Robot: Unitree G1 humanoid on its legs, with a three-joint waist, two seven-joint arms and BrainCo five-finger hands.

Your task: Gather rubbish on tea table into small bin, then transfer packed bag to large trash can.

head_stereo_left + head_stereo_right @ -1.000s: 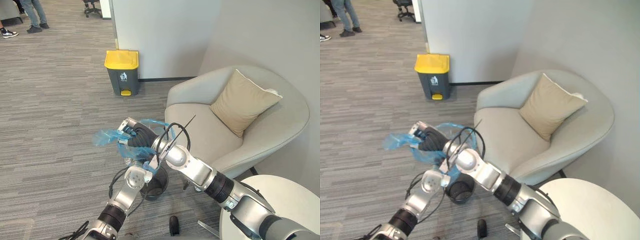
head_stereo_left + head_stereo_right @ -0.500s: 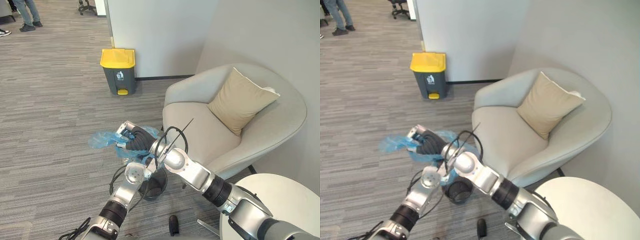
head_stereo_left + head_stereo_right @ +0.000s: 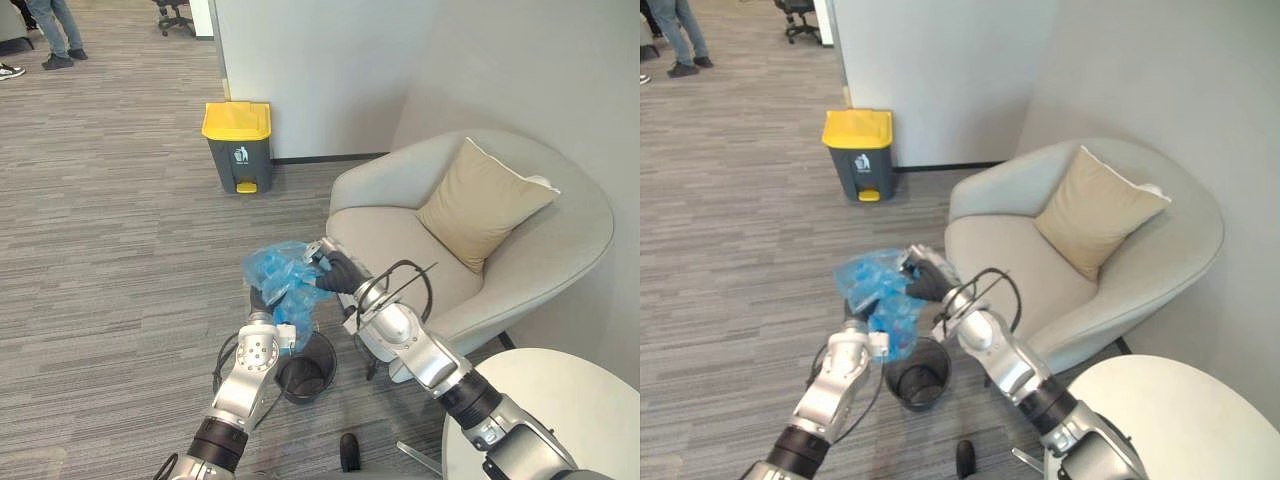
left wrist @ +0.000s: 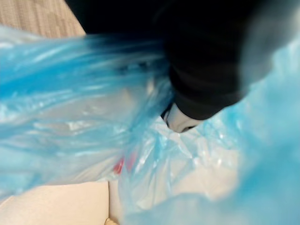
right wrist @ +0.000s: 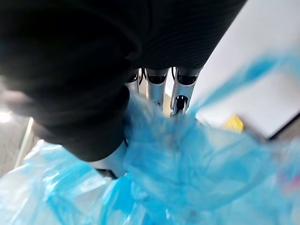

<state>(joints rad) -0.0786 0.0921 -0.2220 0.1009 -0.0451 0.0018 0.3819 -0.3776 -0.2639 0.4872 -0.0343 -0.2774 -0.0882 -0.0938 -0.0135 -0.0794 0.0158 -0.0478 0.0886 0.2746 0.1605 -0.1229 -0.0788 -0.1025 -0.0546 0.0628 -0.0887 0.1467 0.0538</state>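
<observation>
**A:** Where's the bag?

**B:** The blue bag is up in the air, bunched between the two hands. The small black bin stands on the carpet right under them. The bag's lowest fold hangs just beside the bin's rim, and I can't tell whether it touches.

**A:** Which hand has it?

**B:** The left hand, for certain. The right hand sits at the bag's upper side. In its wrist view its fingers go into the crumpled plastic, but they are opening.

**A:** And the left?

**B:** The left hand is against the bag from beneath, just under the right hand, with plastic draped over it. It grips the bag.

**A:** Anything inside?

**B:** The left wrist view shows something pale and a bit of red through the plastic. It's too blurred to name.

**A:** The big can?

**B:** The large trash can is grey with a yellow lid, and the lid is down. It stands by the wall, well beyond both hands.

**A:** What else?

**B:** A pale armchair with a tan cushion is just to the right of the right hand. The round white desk lies back along the right arm, nearer the robot. A person's legs show far off, beyond the hands to the left.
</observation>
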